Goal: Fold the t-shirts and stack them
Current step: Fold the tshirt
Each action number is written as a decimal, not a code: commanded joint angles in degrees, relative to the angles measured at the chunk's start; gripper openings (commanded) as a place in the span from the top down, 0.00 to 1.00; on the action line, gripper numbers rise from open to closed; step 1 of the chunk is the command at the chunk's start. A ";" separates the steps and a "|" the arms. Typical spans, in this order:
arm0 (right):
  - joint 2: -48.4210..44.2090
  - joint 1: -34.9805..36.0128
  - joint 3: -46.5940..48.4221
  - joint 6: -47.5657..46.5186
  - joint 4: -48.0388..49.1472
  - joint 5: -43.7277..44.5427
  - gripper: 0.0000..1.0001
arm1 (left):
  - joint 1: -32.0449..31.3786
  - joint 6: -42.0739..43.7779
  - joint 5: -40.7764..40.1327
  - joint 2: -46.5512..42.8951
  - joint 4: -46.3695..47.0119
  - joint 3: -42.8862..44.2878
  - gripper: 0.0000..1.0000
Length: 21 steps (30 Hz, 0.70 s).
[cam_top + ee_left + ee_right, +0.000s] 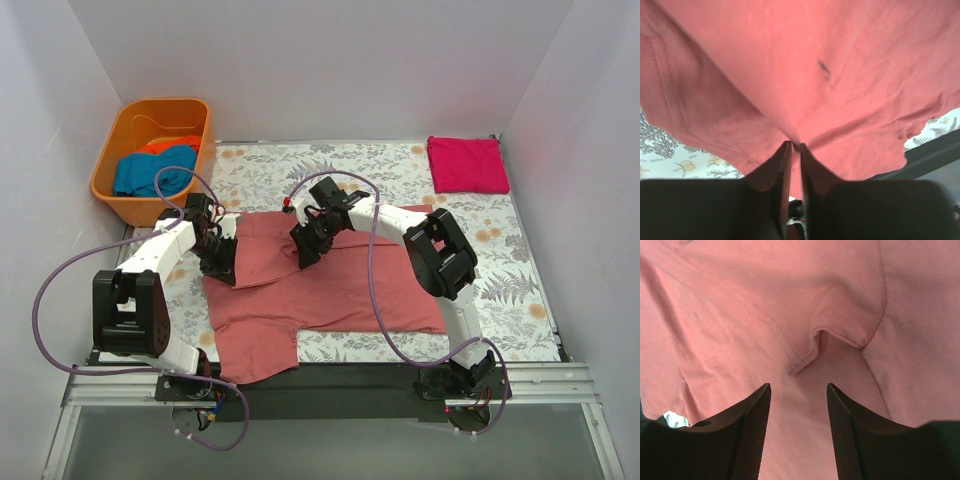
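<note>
The brick-red t-shirt (320, 290) lies spread on the table, its upper left part folded over. My left gripper (222, 262) is shut on a pinch of the red t-shirt (815, 75) at its left edge. My right gripper (303, 250) is open just above the red t-shirt (790, 300), its fingers either side of a hem fold. A folded magenta-pink t-shirt (467, 165) lies at the back right. A teal-blue t-shirt (152, 172) and an orange t-shirt (168, 144) lie in the tub.
The orange plastic tub (110, 170) stands at the back left. The floral tablecloth (520, 280) covers the table. White walls close in on three sides. Purple cables loop from both arms.
</note>
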 commanded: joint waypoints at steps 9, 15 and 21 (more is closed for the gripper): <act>-10.03 -11.75 2.17 -6.11 -5.34 -0.01 0.44 | -0.36 1.39 -3.18 0.02 10.40 10.39 0.66; -14.69 -23.00 -1.96 -13.23 -7.45 8.77 0.46 | -1.33 1.57 -6.78 11.08 18.22 18.84 0.66; -13.47 -30.22 -4.07 -19.30 -7.27 16.85 0.48 | -2.29 0.61 -12.41 18.48 22.71 20.77 0.66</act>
